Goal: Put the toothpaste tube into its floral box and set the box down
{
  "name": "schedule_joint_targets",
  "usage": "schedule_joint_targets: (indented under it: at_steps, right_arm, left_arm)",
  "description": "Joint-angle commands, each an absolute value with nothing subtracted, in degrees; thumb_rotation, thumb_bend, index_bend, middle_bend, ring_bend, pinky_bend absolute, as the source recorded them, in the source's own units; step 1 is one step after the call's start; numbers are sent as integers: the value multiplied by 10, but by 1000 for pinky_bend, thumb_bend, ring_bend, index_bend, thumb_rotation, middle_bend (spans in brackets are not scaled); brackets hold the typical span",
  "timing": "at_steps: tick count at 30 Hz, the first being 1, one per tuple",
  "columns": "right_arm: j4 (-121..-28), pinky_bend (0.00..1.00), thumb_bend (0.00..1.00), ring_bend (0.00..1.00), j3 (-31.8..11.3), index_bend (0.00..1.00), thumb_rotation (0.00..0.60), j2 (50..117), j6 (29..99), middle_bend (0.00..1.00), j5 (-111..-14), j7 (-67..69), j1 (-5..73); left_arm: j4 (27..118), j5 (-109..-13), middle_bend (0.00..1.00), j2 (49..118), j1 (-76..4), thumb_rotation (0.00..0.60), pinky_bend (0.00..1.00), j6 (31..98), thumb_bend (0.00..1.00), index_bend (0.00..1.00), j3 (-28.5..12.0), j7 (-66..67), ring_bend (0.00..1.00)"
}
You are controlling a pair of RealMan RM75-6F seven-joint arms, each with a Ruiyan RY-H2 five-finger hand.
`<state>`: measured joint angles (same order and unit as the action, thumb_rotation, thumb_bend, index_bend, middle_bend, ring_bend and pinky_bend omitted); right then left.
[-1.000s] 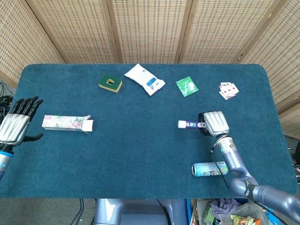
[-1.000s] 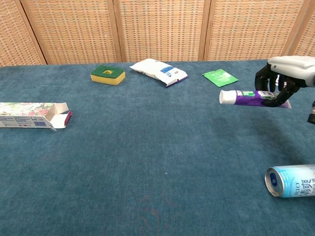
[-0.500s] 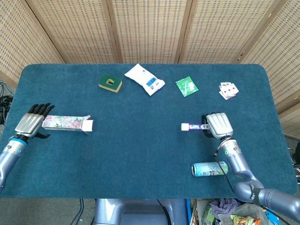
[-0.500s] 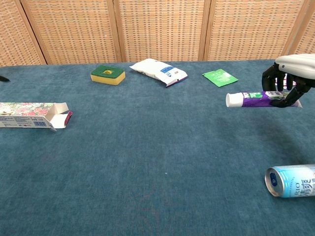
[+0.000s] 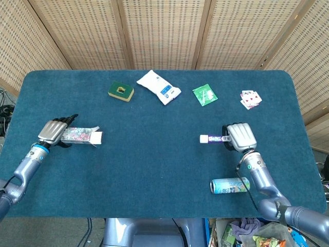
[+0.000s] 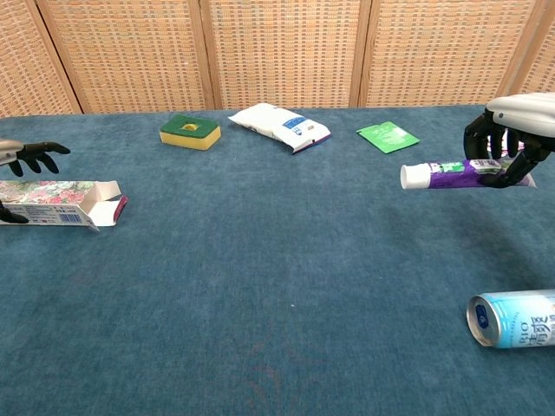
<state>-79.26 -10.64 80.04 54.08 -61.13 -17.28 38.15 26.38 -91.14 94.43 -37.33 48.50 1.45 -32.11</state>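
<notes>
The right hand (image 6: 513, 137) holds the toothpaste tube (image 6: 458, 173) clear of the table (image 5: 154, 170), with its fingers curled around the rear of the tube; the tube lies roughly level, with its white cap pointing toward the robot's left. The floral box (image 5: 75, 135) lies flat on the left side of the table, well apart from the tube, with its end flap open and that open end facing the tube. The left hand (image 5: 54, 131) is positioned over the closed end of the box with its fingers spread; the chest view shows fingers above and below the box end, but the pictures do not confirm whether they grip it or only bracket it. Task status, as judged from these views: the tube is picked up; the box is not yet lifted, the tube is not inserted, and the final set-down remains. Insertion will require bringing the cap end into line with the open end of the box. Limits of view: the chest view cuts off the left hand and the closed end of the box at the frame edge, and the right hand covers the tail of the tube. A drink can (image 6: 516, 318) lying on its side near the right arm is cut off at the edge in the chest view.
</notes>
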Motion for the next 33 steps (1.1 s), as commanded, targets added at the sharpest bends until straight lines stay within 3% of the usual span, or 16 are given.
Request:
schedule_joint_targets:
  at_steps: [1,7,13,19,25,33]
  right_arm:
    - [-794,428,568,459,-107,585,600,800,541,614,-612,-171,382]
    - [-800,428,567,466,-107,585,600,795,543,614,-615,-169,381]
    - [-810,428,566,466,-108,585,600,787,551,615,-617,-167,377]
    - [-821,428,569,467,-109,585,600,778,559,615,-625,-165,374]
    - [-859,428,572,468,-112,584,600,745,583,616,-648,-178,371]
    - [-909,428,571,468,-115,585,600,706,612,616,-664,-207,365]
  left_arm:
    - [262,-913,323,945,-377,600,376,474,203,295,20,-318,316]
    - [274,-908,388,941,-383,600,457,454,204,370,24,-316,399]
    - [282,-901,463,940,-380,600,519,476,228,454,20,-308,464]
    - [318,-902,469,917,-379,600,523,521,234,462,13,-323,468]
    - [453,-910,477,849,-400,600,523,619,235,476,-20,-356,477]
    - [576,-895,478,834,-455,600,524,586,235,477,-58,-344,478]
